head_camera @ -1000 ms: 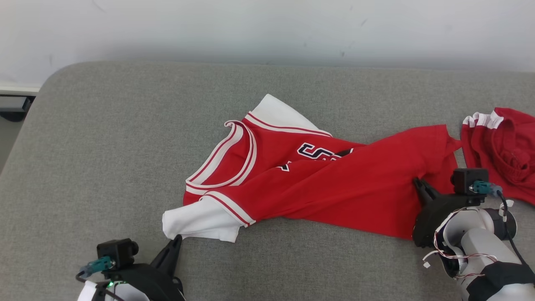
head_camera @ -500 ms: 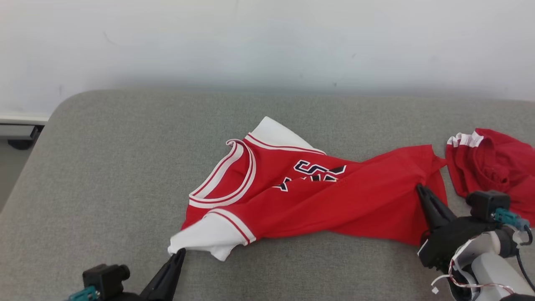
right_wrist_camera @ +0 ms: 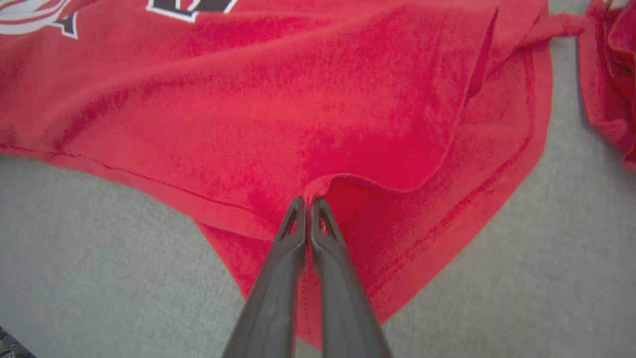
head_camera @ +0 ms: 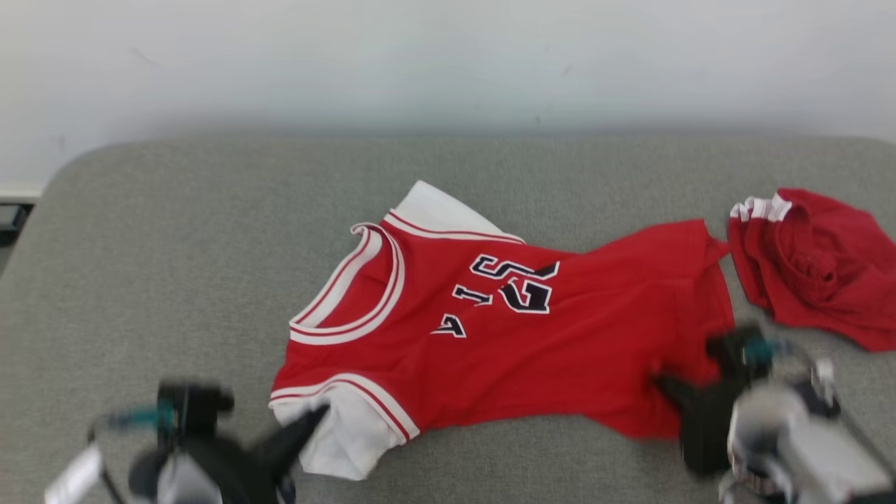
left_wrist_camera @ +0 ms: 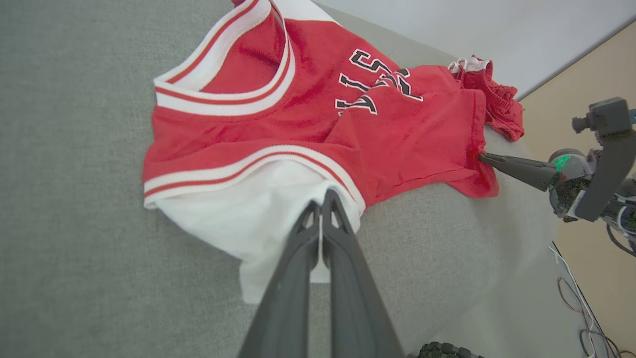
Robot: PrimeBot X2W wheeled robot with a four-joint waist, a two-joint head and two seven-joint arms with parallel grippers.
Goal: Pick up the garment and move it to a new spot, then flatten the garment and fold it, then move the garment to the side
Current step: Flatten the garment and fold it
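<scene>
The garment [head_camera: 490, 350], a red jersey with white sleeves and dark numbers, lies spread on the grey padded surface [head_camera: 175, 231]. My left gripper [head_camera: 318, 414] is shut on the near white sleeve; in the left wrist view its closed fingertips [left_wrist_camera: 323, 205] pinch the white cloth of the garment [left_wrist_camera: 298, 124]. My right gripper [head_camera: 663, 383], blurred by motion, is shut on the red hem. In the right wrist view its tips [right_wrist_camera: 308, 201] pinch a raised fold of the garment [right_wrist_camera: 298, 99]. The left wrist view also shows the right gripper [left_wrist_camera: 483, 157] at the hem corner.
A second crumpled red piece with a white striped band [head_camera: 812, 266] lies just right of the jersey, also seen as red cloth [right_wrist_camera: 611, 74] at the right wrist view's edge. A white wall stands behind. The surface's rounded left corner [head_camera: 63, 182] drops away.
The head camera has shifted. The diagonal fold across the jersey's front has opened out and the numbers now show. Both grippers, still shut on the cloth, have pulled it flatter and are blurred by motion.
</scene>
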